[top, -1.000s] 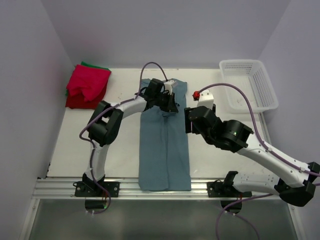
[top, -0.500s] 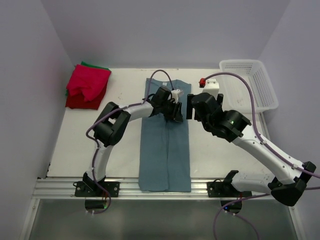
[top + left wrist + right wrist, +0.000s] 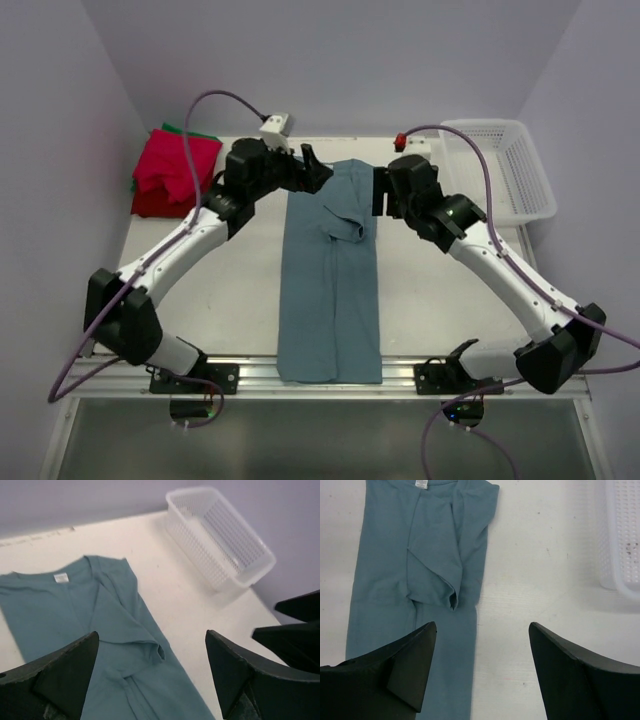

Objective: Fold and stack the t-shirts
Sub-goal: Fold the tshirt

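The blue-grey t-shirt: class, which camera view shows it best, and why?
The top external view: the blue-grey t-shirt lies there full length, collar end to hem, as a long folded strip. The left wrist view shows only its collar end and folded-in sleeve; the right wrist view cuts off its lower part.

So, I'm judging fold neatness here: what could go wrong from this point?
The curled sleeve flap on the blue-grey shirt could get trapped as a lump in the next fold. The left gripper and right gripper, both open and flanking the shirt, might pinch unevenly and skew it.
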